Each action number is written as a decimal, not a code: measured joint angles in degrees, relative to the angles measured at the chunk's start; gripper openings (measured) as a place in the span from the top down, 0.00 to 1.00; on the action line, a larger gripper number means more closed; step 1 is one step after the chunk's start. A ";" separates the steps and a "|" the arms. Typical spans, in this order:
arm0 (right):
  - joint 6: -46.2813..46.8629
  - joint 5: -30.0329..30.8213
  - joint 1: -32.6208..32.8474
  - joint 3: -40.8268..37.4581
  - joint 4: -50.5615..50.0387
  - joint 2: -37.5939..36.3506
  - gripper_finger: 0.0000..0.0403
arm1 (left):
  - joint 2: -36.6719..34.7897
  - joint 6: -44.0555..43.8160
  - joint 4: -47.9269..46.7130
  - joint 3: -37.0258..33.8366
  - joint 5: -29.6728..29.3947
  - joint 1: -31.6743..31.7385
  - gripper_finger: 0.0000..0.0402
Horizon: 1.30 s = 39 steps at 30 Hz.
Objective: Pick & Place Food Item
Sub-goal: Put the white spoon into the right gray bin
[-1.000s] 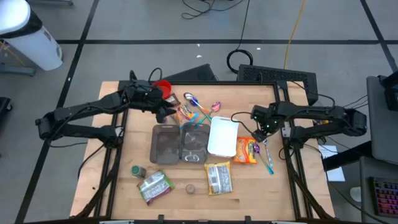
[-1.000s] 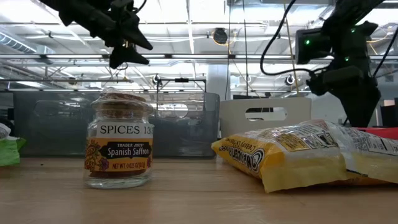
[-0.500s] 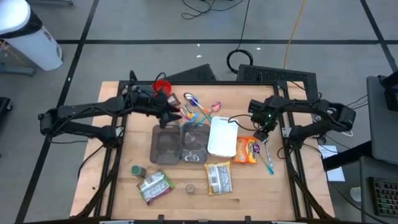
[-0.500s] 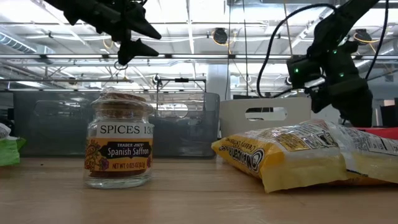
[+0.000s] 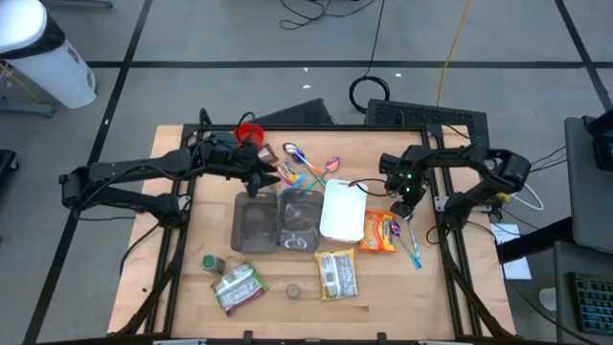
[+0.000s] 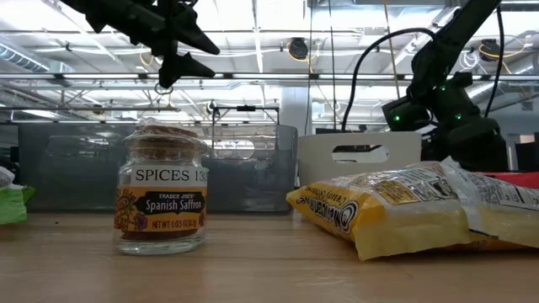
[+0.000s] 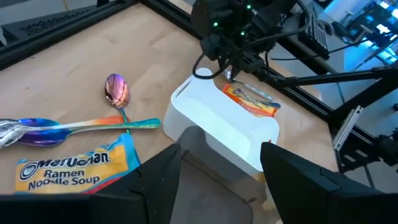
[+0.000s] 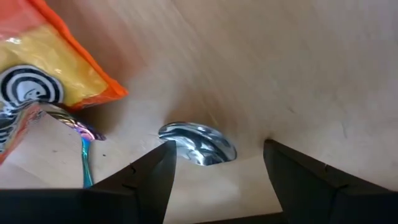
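A Maruchan ramen packet (image 5: pixel 288 178) lies flat behind two grey trays; it also shows in the left wrist view (image 7: pixel 74 167). My left gripper (image 5: pixel 264 178) hovers open just left of it, empty (image 7: pixel 221 186). An orange snack bag (image 5: pixel 379 231) lies flat right of the white container (image 5: pixel 343 211). My right gripper (image 5: pixel 404 199) hangs open and empty just behind that bag, fingers pointing down on either side of a shiny spoon bowl (image 8: pixel 199 144) without touching it; the bag's corner (image 8: pixel 43 68) shows beside it.
Two grey trays (image 5: pixel 278 223) stand mid-table. Colourful spoons (image 5: pixel 308 165) and a red cup (image 5: pixel 249 132) lie at the back. A yellow bag (image 5: pixel 336 274), a green bag (image 5: pixel 238 286), a spice jar (image 6: pixel 160 198) and a green-lidded jar (image 5: pixel 212 263) sit near the front edge.
My left gripper has moved toward the table's right, closer to the ramen packet, then stayed. My right gripper has come down and a little toward the table's left, ending over the spoon behind the orange bag. Nothing on the table has moved.
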 joint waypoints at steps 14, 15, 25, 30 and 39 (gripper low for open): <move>1.62 -0.08 0.02 -0.13 2.48 0.22 0.68 | -0.02 -1.78 1.71 0.00 -0.02 0.00 0.42; 1.64 -0.13 0.04 -0.13 2.83 0.22 0.69 | -0.02 -1.78 1.73 0.00 -0.02 0.00 0.42; 1.64 -0.12 0.04 -0.13 4.38 0.22 0.83 | -0.02 -1.97 1.77 0.02 -0.36 0.00 0.42; 1.57 -1.12 0.06 -0.06 4.64 0.16 0.94 | -0.02 -1.75 1.81 0.00 -1.51 0.00 0.42; 1.75 -1.16 0.04 0.04 2.84 -0.15 0.99 | -0.02 -1.47 1.80 0.00 -1.51 0.00 0.42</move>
